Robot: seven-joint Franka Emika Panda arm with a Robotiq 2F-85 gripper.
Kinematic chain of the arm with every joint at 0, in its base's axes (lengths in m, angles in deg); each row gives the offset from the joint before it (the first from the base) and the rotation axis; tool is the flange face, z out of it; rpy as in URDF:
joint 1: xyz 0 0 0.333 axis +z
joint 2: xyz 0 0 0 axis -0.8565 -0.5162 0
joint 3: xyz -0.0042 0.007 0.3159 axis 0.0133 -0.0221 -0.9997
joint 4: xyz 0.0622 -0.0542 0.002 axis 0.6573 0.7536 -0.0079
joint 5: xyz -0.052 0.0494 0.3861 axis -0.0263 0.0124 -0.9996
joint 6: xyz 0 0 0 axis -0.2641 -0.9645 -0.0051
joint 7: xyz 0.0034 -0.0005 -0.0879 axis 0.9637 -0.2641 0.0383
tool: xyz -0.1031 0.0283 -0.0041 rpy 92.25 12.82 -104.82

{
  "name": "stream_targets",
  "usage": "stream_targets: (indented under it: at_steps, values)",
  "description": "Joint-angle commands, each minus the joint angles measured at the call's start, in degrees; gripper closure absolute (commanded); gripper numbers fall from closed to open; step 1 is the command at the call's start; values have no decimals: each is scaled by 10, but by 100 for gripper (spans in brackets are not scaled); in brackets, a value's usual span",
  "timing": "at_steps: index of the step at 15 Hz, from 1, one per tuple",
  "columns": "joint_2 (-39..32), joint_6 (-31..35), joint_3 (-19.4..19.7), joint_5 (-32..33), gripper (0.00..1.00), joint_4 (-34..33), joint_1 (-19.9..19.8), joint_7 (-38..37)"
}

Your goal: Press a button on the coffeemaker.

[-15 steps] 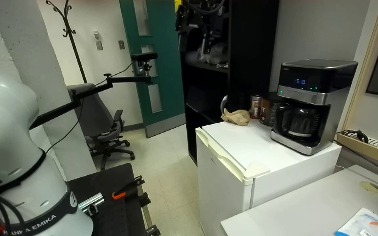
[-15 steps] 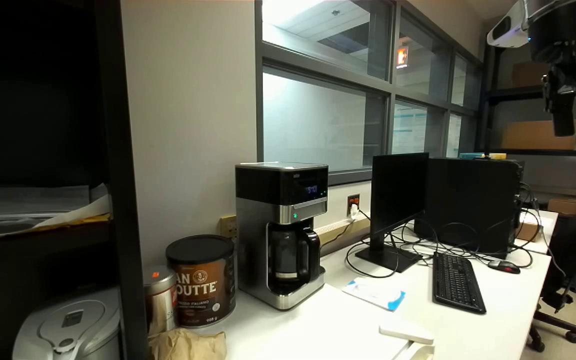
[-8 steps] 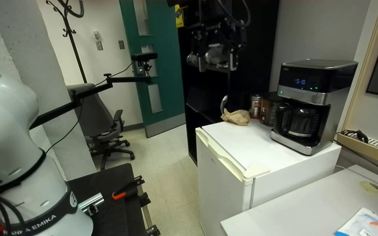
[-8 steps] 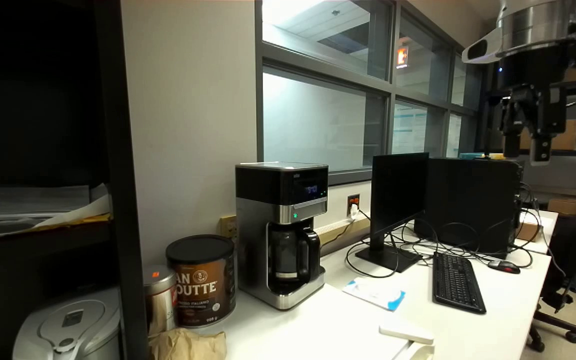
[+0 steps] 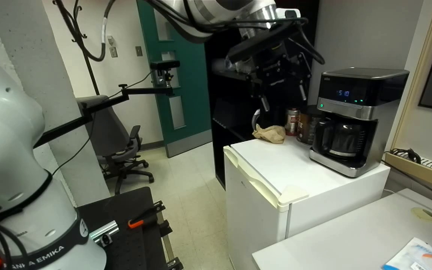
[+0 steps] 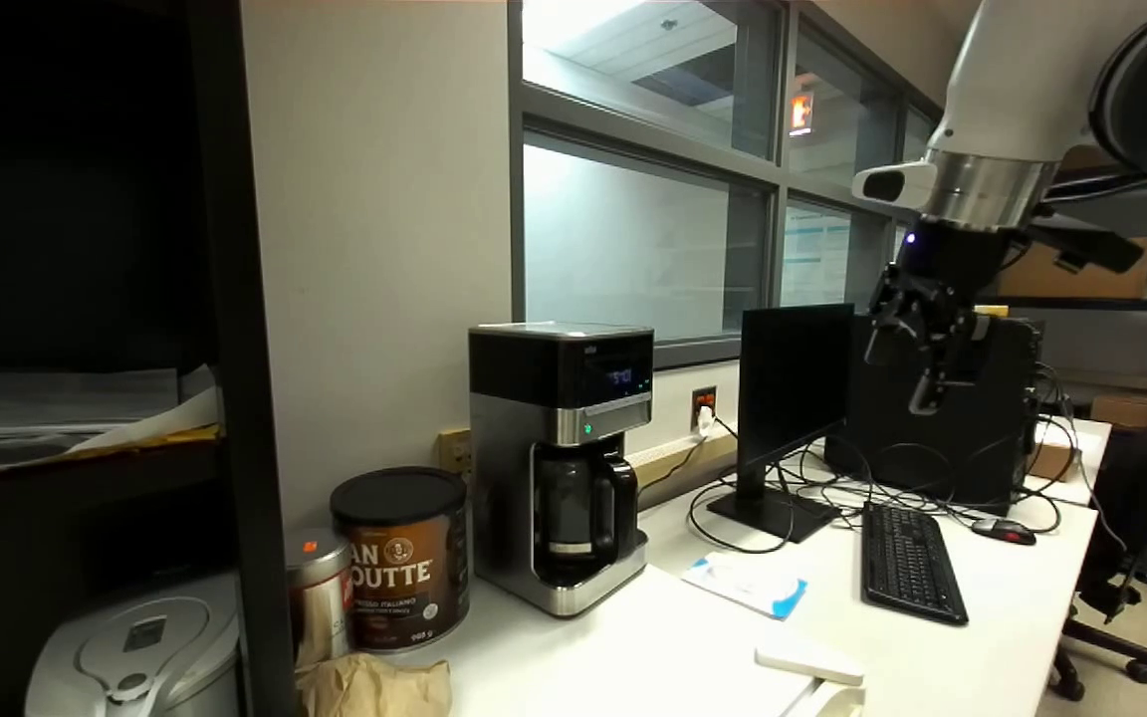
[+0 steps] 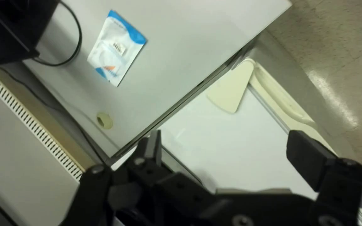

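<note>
The coffeemaker (image 5: 368, 111) is a boxy black machine with a silver-grey front band and a dark carafe. It stands upright on the white mini fridge and also shows in an exterior view (image 6: 551, 438). Its display glows blue, with green lights near it. My gripper (image 5: 284, 98) hangs in the air in front of the coffeemaker, tilted and apart from it. The gripper also shows in an exterior view (image 6: 900, 373). In the wrist view its fingers (image 7: 226, 138) stand wide apart with nothing between them. There the coffeemaker is mostly hidden; a grey edge by the left finger may be its base.
The white mini fridge (image 5: 268, 165) has a raised handle edge. A desk (image 5: 336, 240) adjoins it, with a packet (image 5: 418, 257), a monitor (image 6: 796, 388) and a keyboard (image 6: 907, 563). A coffee can (image 6: 399, 558) and paper bag (image 5: 270, 134) sit beside the coffeemaker. A black shelf (image 5: 234, 123) stands behind.
The arm has come lower and nearer the coffeemaker, moving right in an exterior view and left in the other exterior view. The gripper has tilted. The coffeemaker has not moved.
</note>
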Motion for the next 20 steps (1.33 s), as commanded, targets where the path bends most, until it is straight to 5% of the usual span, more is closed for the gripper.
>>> stream_targets:
  at_steps: [1, 8, 9, 14, 20]
  values:
    - [-55, 129, 3, 79, 0, -2, -17, 22]
    - [-170, 337, 36, 347, 0, -78, -43, -47]
    - [-188, 353, 44, 386, 25, -99, -41, -63]
    - [-260, 410, 77, 515, 57, -201, -27, -150]
    - [-332, 440, 87, 571, 100, -291, -24, -225]
